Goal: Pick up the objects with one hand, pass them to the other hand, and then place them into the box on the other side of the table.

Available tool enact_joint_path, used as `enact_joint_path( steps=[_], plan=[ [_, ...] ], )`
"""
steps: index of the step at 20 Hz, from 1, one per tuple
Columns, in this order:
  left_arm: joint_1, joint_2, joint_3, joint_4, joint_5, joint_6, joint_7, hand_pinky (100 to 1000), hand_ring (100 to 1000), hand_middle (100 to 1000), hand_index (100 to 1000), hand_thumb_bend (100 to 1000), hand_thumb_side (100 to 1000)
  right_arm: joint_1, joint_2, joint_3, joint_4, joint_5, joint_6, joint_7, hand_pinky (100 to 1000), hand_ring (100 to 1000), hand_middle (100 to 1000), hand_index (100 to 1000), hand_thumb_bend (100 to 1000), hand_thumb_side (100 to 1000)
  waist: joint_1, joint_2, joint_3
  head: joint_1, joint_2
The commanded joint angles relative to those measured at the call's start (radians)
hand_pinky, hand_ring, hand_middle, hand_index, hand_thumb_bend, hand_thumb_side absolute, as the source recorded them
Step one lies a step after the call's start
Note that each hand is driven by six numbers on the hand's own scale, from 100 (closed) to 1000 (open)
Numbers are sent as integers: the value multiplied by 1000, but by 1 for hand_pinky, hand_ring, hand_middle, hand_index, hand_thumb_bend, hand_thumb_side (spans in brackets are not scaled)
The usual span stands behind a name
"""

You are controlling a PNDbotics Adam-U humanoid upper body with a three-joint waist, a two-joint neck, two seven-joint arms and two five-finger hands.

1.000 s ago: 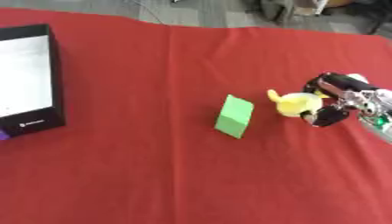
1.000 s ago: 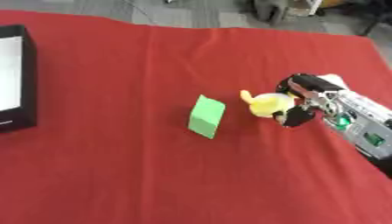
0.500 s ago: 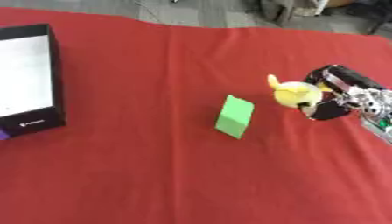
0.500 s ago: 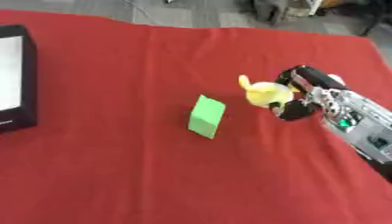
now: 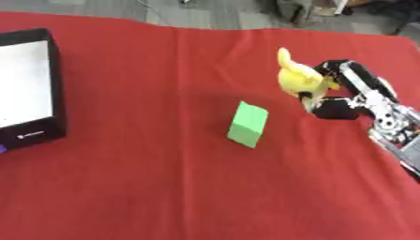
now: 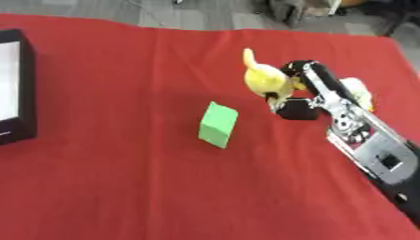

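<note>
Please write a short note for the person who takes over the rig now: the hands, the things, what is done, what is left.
Right hand: shut on the yellow toy, held over the red cloth.
Left hand: not in view.
Green block: on the cloth, mid-table, untouched.
Box: at the left edge; no toy or block shows in it.
Done: toy picked up.
Left: pass the toy to the left hand, put it in the box, then likely the same for the block.

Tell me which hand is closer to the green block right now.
Right. The right hand is just to the right of the green block, apart from it, and holds a yellow toy. The left hand shows in neither view.
</note>
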Motion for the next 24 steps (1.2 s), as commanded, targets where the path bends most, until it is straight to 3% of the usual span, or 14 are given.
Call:
enact_joint_path(
  steps=[1, 5, 11, 18, 24],
  plan=[
    [-43, 59, -5, -24, 0, -9, -18, 903, 764, 802, 831, 100, 724, -43, 26, 28, -20, -50, -24, -65, 710, 579, 453, 446, 100, 100, 9, -26, 0, -2, 2],
    [-113, 131, -24, -24, -5, -12, -47, 899, 767, 804, 833, 100, 698, -117, 104, 73, -20, -53, -44, -143, 702, 573, 455, 447, 100, 100, 19, -35, 1, -7, 12],
    [-231, 242, -60, -24, 2, 25, -99, 891, 766, 792, 825, 100, 676, -190, 199, 146, -20, -39, -74, -160, 693, 557, 457, 446, 100, 100, 30, -49, -5, -11, 27],
    [-370, 327, -122, -24, -43, 134, -233, 887, 772, 792, 823, 100, 665, -268, 310, 232, -20, 15, -114, -201, 694, 551, 456, 445, 100, 100, 39, -55, -4, -11, 30],
    [-490, 369, -178, -24, -93, 229, -387, 885, 784, 795, 826, 100, 646, -311, 368, 306, -20, 77, -99, -185, 693, 547, 457, 447, 100, 100, 43, -60, 3, -6, 36]
  ],
)
